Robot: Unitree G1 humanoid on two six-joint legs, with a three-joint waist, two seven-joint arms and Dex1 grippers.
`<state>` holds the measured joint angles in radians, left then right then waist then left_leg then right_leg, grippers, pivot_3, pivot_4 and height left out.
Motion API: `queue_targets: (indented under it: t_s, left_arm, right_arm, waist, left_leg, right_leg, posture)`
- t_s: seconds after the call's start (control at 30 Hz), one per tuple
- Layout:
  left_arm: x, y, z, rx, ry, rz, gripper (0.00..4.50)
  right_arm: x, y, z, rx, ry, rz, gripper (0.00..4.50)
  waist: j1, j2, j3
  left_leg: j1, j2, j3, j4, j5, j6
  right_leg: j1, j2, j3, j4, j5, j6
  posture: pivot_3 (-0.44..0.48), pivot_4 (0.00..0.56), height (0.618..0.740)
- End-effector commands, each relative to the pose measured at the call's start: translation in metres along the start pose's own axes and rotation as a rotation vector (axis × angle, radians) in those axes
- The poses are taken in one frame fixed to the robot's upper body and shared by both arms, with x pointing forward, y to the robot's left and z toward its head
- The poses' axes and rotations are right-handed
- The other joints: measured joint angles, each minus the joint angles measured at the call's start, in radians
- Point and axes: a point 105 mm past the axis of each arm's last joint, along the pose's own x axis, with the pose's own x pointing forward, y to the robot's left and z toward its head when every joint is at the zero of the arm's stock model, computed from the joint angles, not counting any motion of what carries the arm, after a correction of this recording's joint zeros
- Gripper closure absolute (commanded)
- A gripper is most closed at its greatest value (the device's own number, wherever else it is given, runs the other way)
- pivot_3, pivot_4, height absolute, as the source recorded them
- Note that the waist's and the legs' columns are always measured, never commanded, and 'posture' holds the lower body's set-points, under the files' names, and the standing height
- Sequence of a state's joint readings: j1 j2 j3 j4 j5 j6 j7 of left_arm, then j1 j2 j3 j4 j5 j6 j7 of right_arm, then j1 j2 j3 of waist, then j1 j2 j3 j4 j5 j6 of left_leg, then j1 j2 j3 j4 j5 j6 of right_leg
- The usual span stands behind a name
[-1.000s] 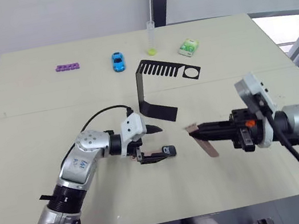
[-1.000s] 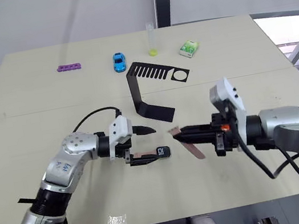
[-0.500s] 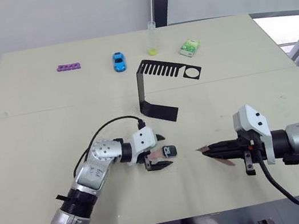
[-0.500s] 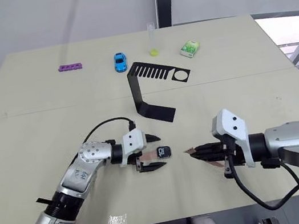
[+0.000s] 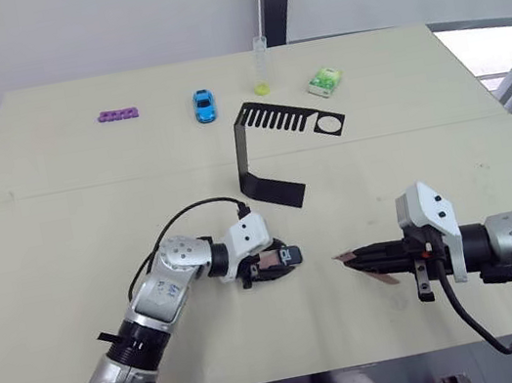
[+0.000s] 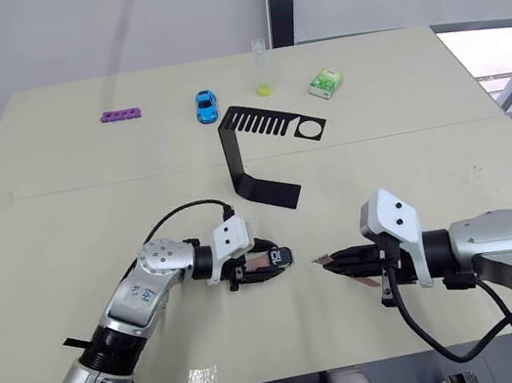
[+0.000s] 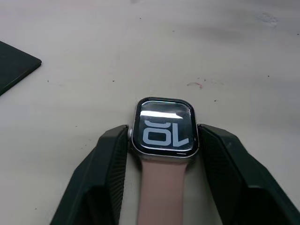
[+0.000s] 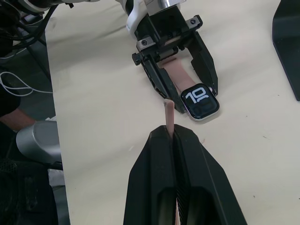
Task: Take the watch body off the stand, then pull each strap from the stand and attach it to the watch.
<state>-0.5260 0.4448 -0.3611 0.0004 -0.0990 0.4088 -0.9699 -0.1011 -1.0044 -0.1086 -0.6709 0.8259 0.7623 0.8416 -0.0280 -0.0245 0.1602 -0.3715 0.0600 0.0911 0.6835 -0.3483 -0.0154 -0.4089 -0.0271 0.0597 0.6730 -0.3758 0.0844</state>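
Note:
The watch body (image 7: pixel 163 126) lies on the table with its dark screen up and one pink-beige strap (image 7: pixel 161 187) attached. My left gripper (image 5: pixel 273 261) is closing on it, a finger (image 7: pixel 105 173) at each side of the case. The other strap (image 8: pixel 168 112) is held edge-on in my right gripper (image 5: pixel 344 257), which is shut on it. Its free tip points at the watch body (image 8: pixel 200 101) from a short gap to the right. The black stand (image 5: pixel 267 140) rests behind them on the table, with nothing on its slotted arm.
Along the far edge are a purple piece (image 5: pixel 118 115), a blue toy car (image 5: pixel 203 105), an upright tube (image 5: pixel 259 62) with yellow-green liquid and a green-and-white box (image 5: pixel 324 80). The table's front edge is close below both arms.
My left gripper's fingers, open half a second ago, are closing on the watch body. Over the second, my right gripper came down and toward the front with the strap.

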Motion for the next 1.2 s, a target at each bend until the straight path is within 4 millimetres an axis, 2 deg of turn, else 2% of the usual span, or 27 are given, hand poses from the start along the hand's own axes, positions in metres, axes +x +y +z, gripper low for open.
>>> queue_targets:
  t_s: [0.03, 0.43, 0.57, 0.6, 0.8, 0.93, 1.2]
  left_arm:
    - [-0.001, -0.002, 0.007, 0.023, -0.015, -0.002, 1.7]
    - [0.001, -0.002, 0.005, 0.003, -0.002, 0.019, 1.7]
    - [0.002, -0.002, 0.005, -0.003, -0.003, 0.027, 2.87]
    - [0.001, -0.001, 0.005, -0.019, -0.007, 0.021, 2.9]
    - [-0.01, -0.005, 0.023, -0.29, -0.065, -0.132, 2.9]
    - [-0.016, -0.006, 0.042, -0.478, -0.106, -0.252, 2.9]
    - [-0.018, 0.006, 0.06, -0.632, -0.162, -0.325, 2.9]
  right_arm:
    - [0.001, 0.006, 0.008, -0.037, -0.025, 0.033, 4.5]
    - [0.0, 0.006, 0.007, -0.04, -0.023, 0.03, 4.5]
    - [0.001, 0.005, 0.006, -0.051, -0.019, 0.021, 4.5]
    - [0.001, 0.004, 0.006, -0.062, -0.019, 0.009, 4.5]
    - [0.005, -0.004, 0.019, -0.257, -0.047, -0.097, 4.5]
    - [0.009, -0.002, 0.015, -0.376, 0.004, -0.107, 4.5]
    - [0.013, -0.004, 0.014, -0.499, 0.058, -0.142, 4.5]
  waist:
    - [0.0, 0.0, 0.0]
    - [0.0, 0.0, 0.0]
    - [0.0, 0.0, 0.0]
    - [0.0, 0.0, 0.0]
    - [0.0, 0.0, 0.0]
    - [0.0, 0.0, 0.0]
    - [-0.002, 0.0, 0.0]
  left_leg:
    - [0.0, 0.0, 0.0, 0.0, 0.0, 0.0]
    - [0.0, 0.0, 0.0, 0.0, 0.0, 0.0]
    - [0.0, 0.0, 0.0, 0.0, 0.0, 0.0]
    - [0.0, 0.0, 0.0, 0.0, 0.0, 0.0]
    - [0.0, 0.0, 0.0, 0.001, 0.0, 0.0]
    - [0.0, 0.0, 0.0, 0.001, 0.0, 0.0]
    - [0.0, -0.001, 0.0, 0.001, 0.0, 0.0]
  right_leg:
    - [0.0, 0.0, 0.0, 0.0, 0.0, 0.0]
    - [0.0, 0.0, 0.0, 0.001, 0.0, 0.0]
    - [0.0, 0.0, 0.0, 0.001, 0.0, 0.0]
    - [0.0, 0.0, 0.0, 0.001, 0.0, 0.0]
    - [0.0, 0.001, 0.0, 0.003, 0.0, 0.0]
    - [0.0, 0.0, 0.0, 0.005, 0.0, 0.0]
    - [-0.001, 0.001, 0.0, 0.006, 0.0, 0.0]
  posture:
    - [0.0, 0.15, 0.74]
    - [0.0, 0.15, 0.74]
    - [0.0, 0.15, 0.74]
    - [0.0, 0.15, 0.74]
    - [0.0, 0.15, 0.74]
    - [0.0, 0.15, 0.74]
    - [0.0, 0.15, 0.74]
